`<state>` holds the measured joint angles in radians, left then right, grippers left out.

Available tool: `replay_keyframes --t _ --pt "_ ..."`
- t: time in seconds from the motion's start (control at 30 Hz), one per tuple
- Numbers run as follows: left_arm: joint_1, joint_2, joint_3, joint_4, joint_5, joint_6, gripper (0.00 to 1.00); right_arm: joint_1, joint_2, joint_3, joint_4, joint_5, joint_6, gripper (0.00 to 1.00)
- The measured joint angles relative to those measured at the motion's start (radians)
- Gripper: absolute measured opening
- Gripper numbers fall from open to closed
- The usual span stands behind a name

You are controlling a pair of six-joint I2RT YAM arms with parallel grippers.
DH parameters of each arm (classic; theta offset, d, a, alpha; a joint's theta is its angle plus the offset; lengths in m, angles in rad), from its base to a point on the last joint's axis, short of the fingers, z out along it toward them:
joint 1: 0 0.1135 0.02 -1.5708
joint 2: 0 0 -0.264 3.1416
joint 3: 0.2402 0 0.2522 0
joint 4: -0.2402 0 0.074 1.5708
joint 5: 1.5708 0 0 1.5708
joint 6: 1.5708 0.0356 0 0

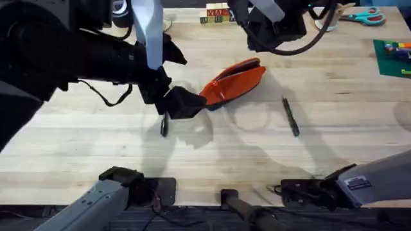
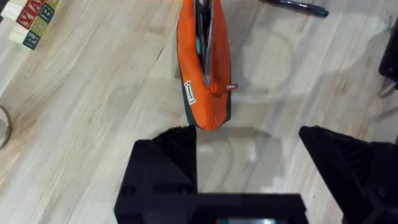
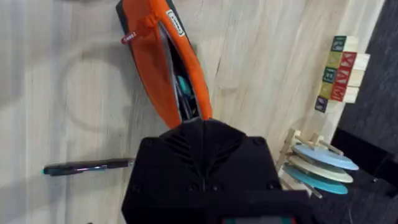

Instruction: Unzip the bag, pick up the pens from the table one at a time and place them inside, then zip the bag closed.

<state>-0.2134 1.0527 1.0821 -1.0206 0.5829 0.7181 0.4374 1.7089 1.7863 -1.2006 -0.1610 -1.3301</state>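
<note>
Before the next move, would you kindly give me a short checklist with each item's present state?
1. Bag unzipped: ok, the opening gapes in the wrist views.
2. Left gripper open and empty: ok, its fingers stand apart just short of the bag's end.
3. Right gripper at the bag's far end: ok; it does not grip the fabric.
4. Pens still on the table: not ok for finishing; one pen lies right of the bag, another beside the left gripper.
5. Bag contents: cannot tell, something teal shows inside.
</note>
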Motion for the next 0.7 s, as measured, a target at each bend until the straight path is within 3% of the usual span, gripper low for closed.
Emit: replay_keyframes --t 0.7 --pt "0.000 0.000 0.000 0.002 -0.001 0.000 0.995 0.000 0.209 0.000 -0.001 -0.049 -0.002 0.030"
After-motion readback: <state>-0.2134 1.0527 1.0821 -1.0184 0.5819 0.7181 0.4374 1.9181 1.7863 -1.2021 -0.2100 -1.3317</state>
